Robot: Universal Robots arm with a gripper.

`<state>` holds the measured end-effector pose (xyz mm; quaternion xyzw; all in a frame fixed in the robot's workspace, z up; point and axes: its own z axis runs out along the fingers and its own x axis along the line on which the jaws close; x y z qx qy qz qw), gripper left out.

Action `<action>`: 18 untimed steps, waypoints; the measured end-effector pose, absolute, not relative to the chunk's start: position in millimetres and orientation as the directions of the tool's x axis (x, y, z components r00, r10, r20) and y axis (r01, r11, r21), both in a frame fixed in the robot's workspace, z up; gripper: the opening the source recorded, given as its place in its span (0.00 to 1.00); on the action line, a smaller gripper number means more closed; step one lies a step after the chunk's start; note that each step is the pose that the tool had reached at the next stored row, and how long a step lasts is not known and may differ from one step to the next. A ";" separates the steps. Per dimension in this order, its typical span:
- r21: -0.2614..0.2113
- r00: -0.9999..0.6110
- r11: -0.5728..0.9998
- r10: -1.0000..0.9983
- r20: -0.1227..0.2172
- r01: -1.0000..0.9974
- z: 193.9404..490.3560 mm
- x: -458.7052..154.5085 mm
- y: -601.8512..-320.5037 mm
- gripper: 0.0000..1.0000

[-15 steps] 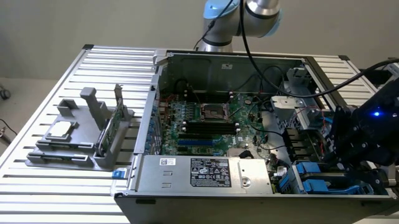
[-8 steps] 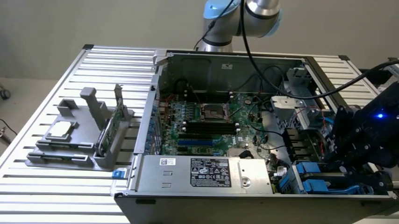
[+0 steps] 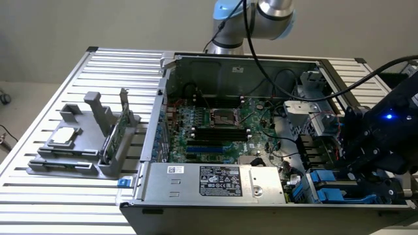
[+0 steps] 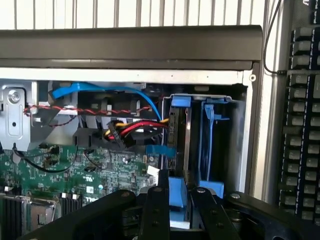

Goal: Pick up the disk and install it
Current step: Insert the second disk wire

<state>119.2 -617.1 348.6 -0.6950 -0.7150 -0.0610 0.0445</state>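
Observation:
The disk [image 4: 178, 132] stands on edge in the drive bay at the corner of the open computer case, its grey metal side framed by blue rails with a blue tab on top. My gripper [image 4: 178, 194] hangs right over it, and its black fingers [image 4: 156, 210] stand apart on either side of the disk's near blue end. In the exterior view the black gripper [image 3: 369, 169] is low at the case's right front corner, above the blue rails of the disk [image 3: 324, 188].
An empty blue carrier [image 4: 212, 142] sits beside the disk. Red, yellow and blue cables [image 4: 135, 130] run close to the bay. The motherboard [image 3: 216, 129] and power supply [image 3: 216, 180] fill the case. A grey holder [image 3: 78, 147] stands at the exterior view's left. A keyboard [image 4: 300, 125] lies outside the case.

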 end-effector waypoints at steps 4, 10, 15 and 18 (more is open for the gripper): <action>0.025 -0.031 0.027 0.988 0.148 0.999 354.5 103.9 -617.1 0.25; 0.026 -0.031 0.027 0.988 0.150 0.999 358.6 97.6 -617.1 0.11; 0.026 -0.031 0.027 0.988 0.150 0.999 358.7 97.5 -617.1 0.11; 0.026 -0.031 0.027 0.988 0.150 0.999 358.7 97.5 -617.1 0.11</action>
